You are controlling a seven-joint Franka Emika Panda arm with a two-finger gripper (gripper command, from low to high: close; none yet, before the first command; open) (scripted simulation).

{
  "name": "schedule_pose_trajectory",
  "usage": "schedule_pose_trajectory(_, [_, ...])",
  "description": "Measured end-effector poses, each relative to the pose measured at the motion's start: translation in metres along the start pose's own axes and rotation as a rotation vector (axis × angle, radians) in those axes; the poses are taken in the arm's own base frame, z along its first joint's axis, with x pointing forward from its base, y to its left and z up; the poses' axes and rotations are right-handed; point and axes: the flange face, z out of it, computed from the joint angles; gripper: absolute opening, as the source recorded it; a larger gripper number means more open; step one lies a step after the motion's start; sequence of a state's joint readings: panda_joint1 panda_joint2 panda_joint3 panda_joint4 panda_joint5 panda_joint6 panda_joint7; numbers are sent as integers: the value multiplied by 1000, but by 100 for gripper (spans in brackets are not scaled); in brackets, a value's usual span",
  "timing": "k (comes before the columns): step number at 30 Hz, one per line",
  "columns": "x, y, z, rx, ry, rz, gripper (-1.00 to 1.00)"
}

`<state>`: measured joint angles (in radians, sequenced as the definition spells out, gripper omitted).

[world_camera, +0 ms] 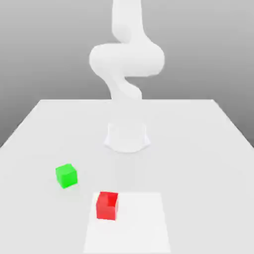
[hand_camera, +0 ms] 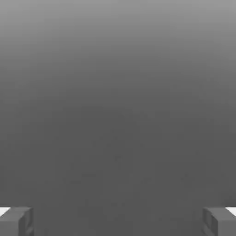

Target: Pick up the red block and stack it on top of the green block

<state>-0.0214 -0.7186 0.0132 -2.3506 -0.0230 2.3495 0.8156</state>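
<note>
Presently listed: one small bright-red matte cube, the red block (world_camera: 107,205), resting on the white flat table (world_camera: 198,149) at the corner of a paler square patch (world_camera: 139,223). One small bright-green matte cube, the green block (world_camera: 66,175), on the same table, apart from the red block, toward the exterior view's left. One white jointed arm (world_camera: 126,59). One gripper (hand_camera: 118,221), grey fingertips (hand_camera: 16,220) spread fully wide, nothing between them; neither block near it.
</note>
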Motion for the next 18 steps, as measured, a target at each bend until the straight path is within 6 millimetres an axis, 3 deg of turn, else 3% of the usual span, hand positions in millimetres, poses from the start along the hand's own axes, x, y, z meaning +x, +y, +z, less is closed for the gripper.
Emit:
schedule_pose_trajectory(5, [-23, 37, 128, -174, -99, 10, 0])
schedule_pose_trajectory(10, [-62, 100, 230, -321, -218, 32, 0])
schedule_pose_trajectory(14, [-105, 159, 291, -420, -326, 59, 0])
schedule_pose_trajectory(18, [-157, 219, 331, -500, -443, 95, 0])
